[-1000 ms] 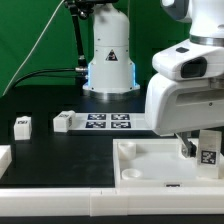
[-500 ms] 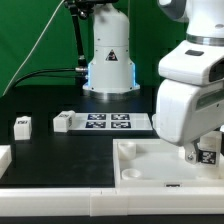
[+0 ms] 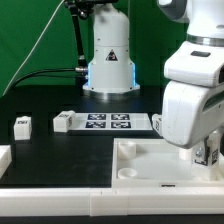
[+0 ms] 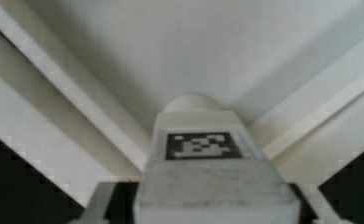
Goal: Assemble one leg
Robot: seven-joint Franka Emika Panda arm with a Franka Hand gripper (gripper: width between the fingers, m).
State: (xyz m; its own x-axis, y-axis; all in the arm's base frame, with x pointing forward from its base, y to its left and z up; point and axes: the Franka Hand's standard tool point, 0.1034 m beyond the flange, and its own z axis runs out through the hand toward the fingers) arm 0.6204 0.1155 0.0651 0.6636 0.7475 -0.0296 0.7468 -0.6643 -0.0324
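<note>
Gripper (image 3: 209,152) closed on the leg (image 4: 204,152), smooth white plastic, rounded tip, black-and-white square tag, over the white panel (image 3: 150,160) at 4 o'clock in exterior view. No readable writing.

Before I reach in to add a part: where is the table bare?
Bare black table lies between the loose leg and the white panel, in front of the marker board. The gripper crowds the exterior view's right.

Exterior view: bright, even light, black worktop (image 3: 40,150) matte, slightly soft. Wrist view: blurred, grainy, dark corners.
</note>
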